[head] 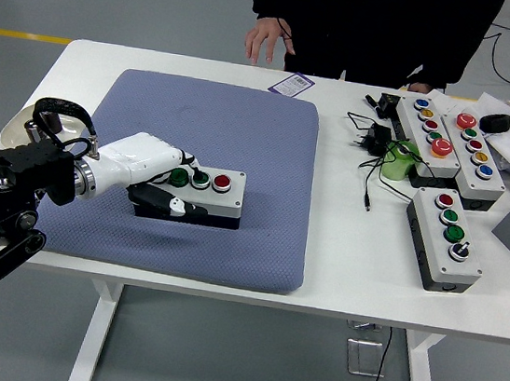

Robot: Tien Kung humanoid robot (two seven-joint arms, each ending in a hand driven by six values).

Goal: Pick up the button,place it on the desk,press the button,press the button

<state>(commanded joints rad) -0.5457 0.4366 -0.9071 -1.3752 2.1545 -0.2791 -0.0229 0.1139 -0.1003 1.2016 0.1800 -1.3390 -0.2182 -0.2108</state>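
The left arm (3, 214) is seen entering from the lower left, its white hand (158, 178) laid over the left end of the button box (196, 193). The thumb (170, 204) is stretched along the box's near side and the other fingers (187, 160) are bent over its top, fingertips near the middle green button; whether the box is gripped or merely touched cannot be told. The box, grey-white with two green buttons and one red in a row, is set flat on the blue mat (241, 151), in the mat's near half. The mat is spread over the left and middle part of the white tabletop (348, 269). A small printed card (291, 84) is noted just past the mat's far right corner. At the far edge a person in dark clothing is standing, one hand (267, 40) hanging with loose fingers above the tabletop, touching nothing. Right of the mat, a black adapter with cables (371, 140) and a green roll (400, 160) are lying near each other. Farther right, three more button boxes (446, 236) are laid out, two side by side at the back and one nearer. The right arm is not seen.
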